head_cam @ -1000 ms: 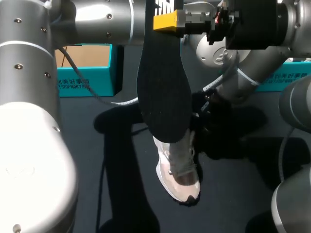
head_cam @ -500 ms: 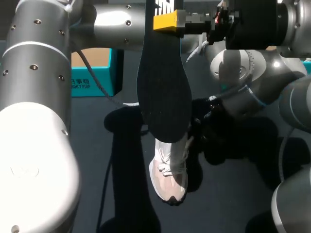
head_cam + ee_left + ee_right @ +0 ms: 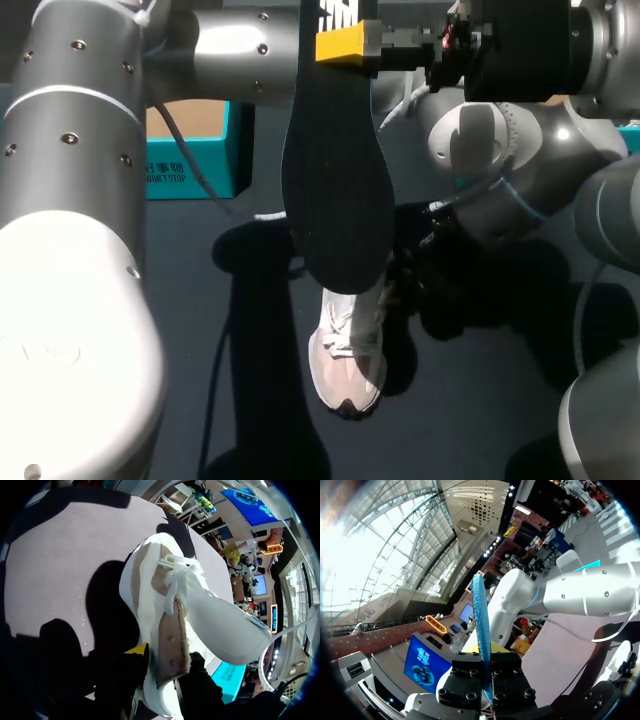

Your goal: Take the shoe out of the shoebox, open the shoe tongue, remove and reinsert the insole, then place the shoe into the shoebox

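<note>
The teal shoebox (image 3: 190,150) stood well off to the left of the shoe (image 3: 348,365), beyond it and with its top open. The white and pale pink shoe pointed its toe toward the near edge of the dark table (image 3: 250,420). Whether its sole rested on the table could not be told.

The black insole (image 3: 335,190) was held roughly flat directly above the shoe, broad end toward the near edge, and hid the shoe's heel half in the head view.

The left gripper (image 3: 167,662) was at the shoe's heel end. It was pinched onto the shoe from two sides, with one yellow tip showing against the outer wall, and the laces and toe lay ahead of it.

The right gripper (image 3: 486,672) was high above the shoe, clear of it. It was clamped on the insole's narrow end, and the insole lay edge-on between its two fingers.
</note>
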`<state>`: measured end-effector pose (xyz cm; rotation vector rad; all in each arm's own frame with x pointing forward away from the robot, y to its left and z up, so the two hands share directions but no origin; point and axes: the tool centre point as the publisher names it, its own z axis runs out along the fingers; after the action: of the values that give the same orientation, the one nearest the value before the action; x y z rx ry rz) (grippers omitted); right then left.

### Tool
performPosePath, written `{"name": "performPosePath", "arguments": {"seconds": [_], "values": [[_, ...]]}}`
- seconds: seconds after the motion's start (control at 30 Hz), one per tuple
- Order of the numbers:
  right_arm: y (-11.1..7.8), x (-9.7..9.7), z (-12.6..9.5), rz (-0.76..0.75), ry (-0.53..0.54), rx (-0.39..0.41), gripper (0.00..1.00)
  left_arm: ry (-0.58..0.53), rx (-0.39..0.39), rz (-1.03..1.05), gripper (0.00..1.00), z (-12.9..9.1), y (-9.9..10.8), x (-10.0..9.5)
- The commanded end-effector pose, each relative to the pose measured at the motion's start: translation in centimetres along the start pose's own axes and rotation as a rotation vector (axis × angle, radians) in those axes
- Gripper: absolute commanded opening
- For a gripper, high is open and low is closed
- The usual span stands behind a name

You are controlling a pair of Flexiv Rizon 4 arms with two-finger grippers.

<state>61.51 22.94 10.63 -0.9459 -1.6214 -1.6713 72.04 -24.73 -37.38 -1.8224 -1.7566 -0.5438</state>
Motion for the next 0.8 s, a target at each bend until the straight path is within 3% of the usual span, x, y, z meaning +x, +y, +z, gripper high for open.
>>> {"name": "performPosePath", "arguments": {"seconds": [0.03, 0.4, 0.8], "values": [[0.2, 0.0, 0.5, 0.002, -0.001, 0.000, 0.00, -0.020, -0.011, -0.024, 1.00, -0.6, -0.1, 1.2], [0.2, 0.0, 0.5, 0.002, -0.001, 0.000, 0.00, -0.086, -0.039, -0.134, 1.00, -2.5, 0.9, 3.5], [0.2, 0.0, 0.5, 0.002, -0.001, 0.000, 0.00, -0.194, -0.088, -0.265, 1.00, -3.8, 4.0, 7.0]]}}
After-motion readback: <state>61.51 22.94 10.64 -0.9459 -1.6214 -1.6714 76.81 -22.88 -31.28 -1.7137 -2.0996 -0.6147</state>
